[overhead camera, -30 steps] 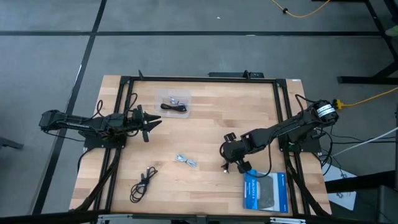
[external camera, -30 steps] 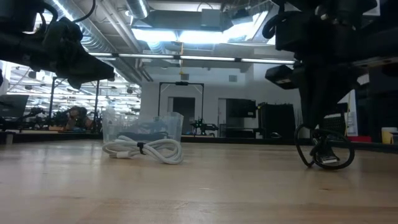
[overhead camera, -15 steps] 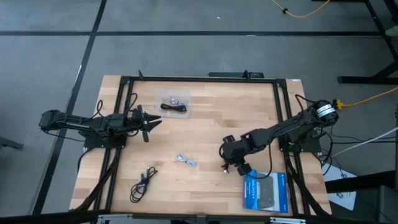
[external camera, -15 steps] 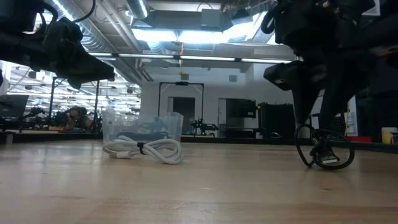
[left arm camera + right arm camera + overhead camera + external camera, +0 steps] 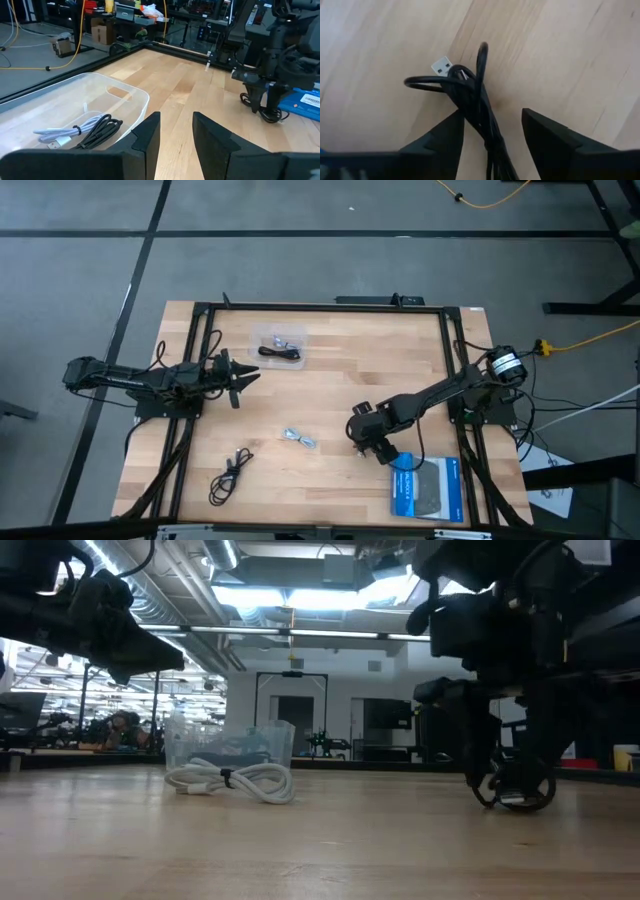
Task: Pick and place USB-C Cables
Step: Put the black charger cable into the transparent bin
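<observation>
A black USB-C cable lay bundled on the tabletop between the right end effector's apart fingers. Closing off-centre could snag one loop. The left end effector waited, apart, by the clear bin.

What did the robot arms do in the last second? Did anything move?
The right gripper slid a little toward the left side of the table and came down around a black cable near the blue box. Its fingers are open with the cable between them, not squeezed yet. The left gripper stayed near the clear tub, and the white cable and the other black cable stayed where they were.
</observation>
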